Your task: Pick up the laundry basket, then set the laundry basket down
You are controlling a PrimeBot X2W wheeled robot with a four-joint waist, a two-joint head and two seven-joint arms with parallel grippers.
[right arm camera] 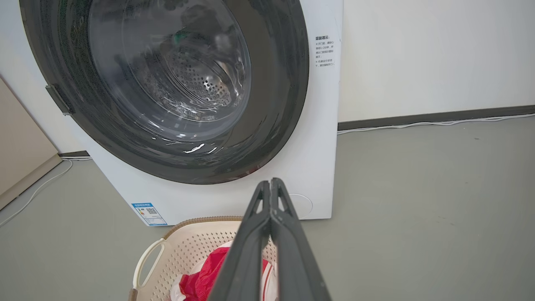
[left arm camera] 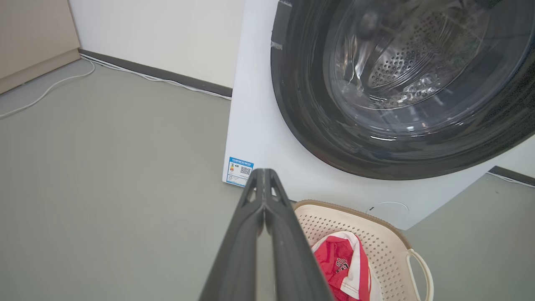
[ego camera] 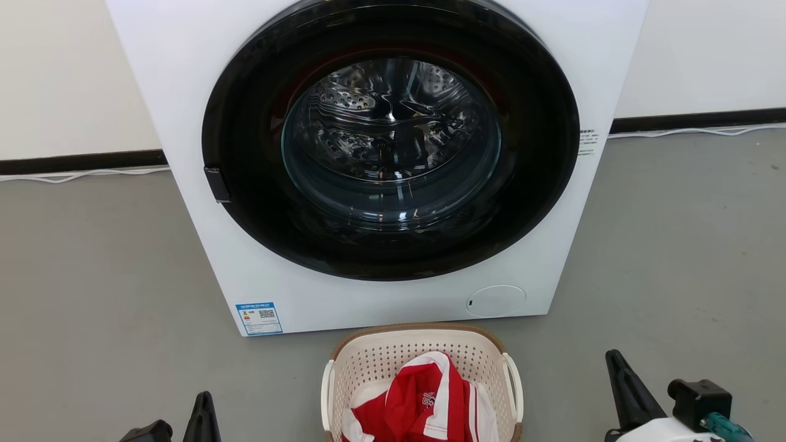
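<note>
The laundry basket (ego camera: 393, 353) sits on the grey floor just in front of the washer, at the bottom middle of the head view. It is cream, perforated, brown-rimmed, with white loop handles on both sides. A red and white garment (ego camera: 424, 402) lies inside it. My left gripper (ego camera: 202, 405) is at the lower left, apart from the basket, and its fingers (left arm camera: 264, 196) are pressed together, empty. My right gripper (ego camera: 617, 368) stands at the lower right, also apart from the basket (right arm camera: 188, 242); its fingers (right arm camera: 271, 196) are shut on nothing.
A white front-loading washer (ego camera: 184, 92) with a closed round dark door (ego camera: 245, 153) rises right behind the basket. White cables (ego camera: 80, 177) run along the dark skirting at the wall. Bare grey floor (ego camera: 92, 294) lies on both sides of the washer.
</note>
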